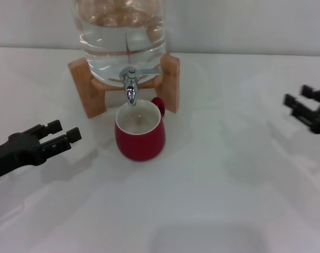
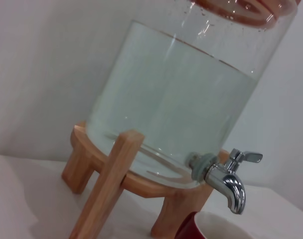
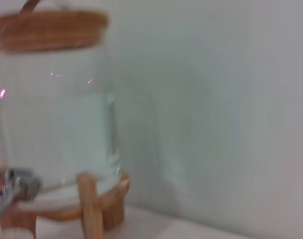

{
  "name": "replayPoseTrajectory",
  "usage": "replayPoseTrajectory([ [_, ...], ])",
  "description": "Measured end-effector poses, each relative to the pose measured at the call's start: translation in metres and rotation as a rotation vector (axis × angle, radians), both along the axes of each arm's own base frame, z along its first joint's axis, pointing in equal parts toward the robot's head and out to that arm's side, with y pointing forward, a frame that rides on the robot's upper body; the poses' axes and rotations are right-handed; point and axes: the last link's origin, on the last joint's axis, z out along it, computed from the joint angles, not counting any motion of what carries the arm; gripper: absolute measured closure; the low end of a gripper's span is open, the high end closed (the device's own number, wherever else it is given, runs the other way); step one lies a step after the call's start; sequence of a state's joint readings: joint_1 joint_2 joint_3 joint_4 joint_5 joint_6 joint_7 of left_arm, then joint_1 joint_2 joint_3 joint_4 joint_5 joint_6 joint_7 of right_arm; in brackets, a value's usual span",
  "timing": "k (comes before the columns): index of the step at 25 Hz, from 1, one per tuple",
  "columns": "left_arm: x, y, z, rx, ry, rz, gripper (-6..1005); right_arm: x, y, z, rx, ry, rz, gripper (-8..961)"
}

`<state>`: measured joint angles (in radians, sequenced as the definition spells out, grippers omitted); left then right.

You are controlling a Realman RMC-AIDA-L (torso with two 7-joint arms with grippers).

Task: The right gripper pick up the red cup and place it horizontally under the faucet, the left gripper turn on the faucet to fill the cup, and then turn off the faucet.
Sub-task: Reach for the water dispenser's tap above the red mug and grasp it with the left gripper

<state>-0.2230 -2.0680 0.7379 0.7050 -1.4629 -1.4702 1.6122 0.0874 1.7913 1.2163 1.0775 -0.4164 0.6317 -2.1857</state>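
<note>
Left gripper is raised above the white table, fingers spread apart and holding nothing, tips aimed toward the red cup. Bare tabletop lies between those fingers and the cup, nothing in the way. Right gripper is moving quickly well out at the far side, fingers also parted and empty, well apart from the cup.

Past the left fingertips the red cup stands upright, mouth up, cream inside visible, handle turned back toward the stand. It sits directly beneath the faucet, whose chrome spout points down just above the rim; cannot tell whether water is running. The lever sticks out sideways in the left wrist view, where only the cup's rim shows.

Behind the faucet is the clear jar, holding water, resting on a wooden stand with legs on either side of the cup. The right wrist view shows the jar's wooden lid and a stand leg, blurred. A plain wall backs it all.
</note>
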Motion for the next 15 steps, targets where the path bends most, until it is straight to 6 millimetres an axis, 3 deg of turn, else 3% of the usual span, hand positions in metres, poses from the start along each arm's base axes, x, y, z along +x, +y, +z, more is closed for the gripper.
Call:
replayPoseTrajectory([
  [6, 0.002, 0.002, 0.001, -0.004, -0.005, 0.000, 184, 0.020, -0.017, 0.020, -0.003, 0.198, -0.084, 521],
  [8, 0.004, 0.004, 0.002, -0.006, -0.006, -0.006, 184, 0.027, -0.015, 0.021, -0.033, 0.251, -0.131, 509],
  [11, 0.008, 0.006, 0.006, -0.017, -0.006, -0.017, 184, 0.036, -0.013, 0.018, -0.074, 0.296, -0.174, 410],
  [15, 0.020, 0.004, 0.014, -0.082, 0.002, -0.059, 184, 0.036, -0.013, 0.015, -0.097, 0.291, -0.163, 410],
])
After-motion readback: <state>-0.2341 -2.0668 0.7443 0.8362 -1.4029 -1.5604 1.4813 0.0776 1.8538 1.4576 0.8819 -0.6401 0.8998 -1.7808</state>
